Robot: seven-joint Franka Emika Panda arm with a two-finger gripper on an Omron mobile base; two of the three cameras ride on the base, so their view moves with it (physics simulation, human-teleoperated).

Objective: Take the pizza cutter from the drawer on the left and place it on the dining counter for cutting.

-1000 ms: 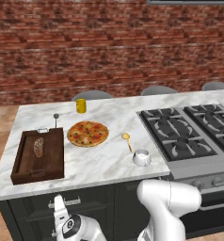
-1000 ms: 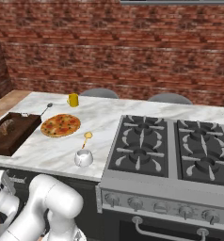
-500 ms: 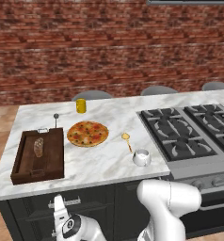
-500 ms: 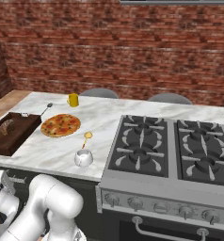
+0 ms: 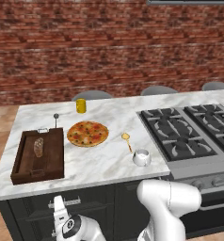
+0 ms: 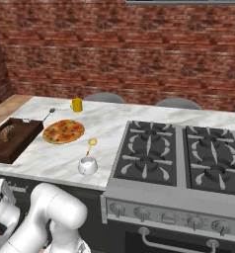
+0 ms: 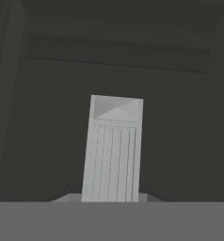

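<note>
The drawer (image 5: pixel 36 208) is the charcoal front under the left end of the dining counter (image 5: pixel 109 162), and it looks closed. Its silver bar handle (image 5: pixel 70 201) sits just right of my gripper (image 5: pixel 58 210), which hangs low in front of the cabinet with a pale finger pointing up. From the right side, the gripper (image 6: pixel 6 191) is again close to the handle (image 6: pixel 16 187). In the hand view one ribbed pale finger (image 7: pixel 114 150) stands before the dark drawer face (image 7: pixel 170 117). Whether the fingers hold the handle cannot be told. The pizza cutter is hidden.
On the marble lie a brown wooden tray (image 5: pixel 38 157) with bread, a pizza (image 5: pixel 87 133), a yellow cup (image 5: pixel 81 105), a white bowl (image 5: pixel 141 157), a yellow-headed spatula (image 5: pixel 127 140) and a thin grey utensil (image 5: pixel 56 117). The black gas cooktop (image 5: pixel 189 127) is at the right.
</note>
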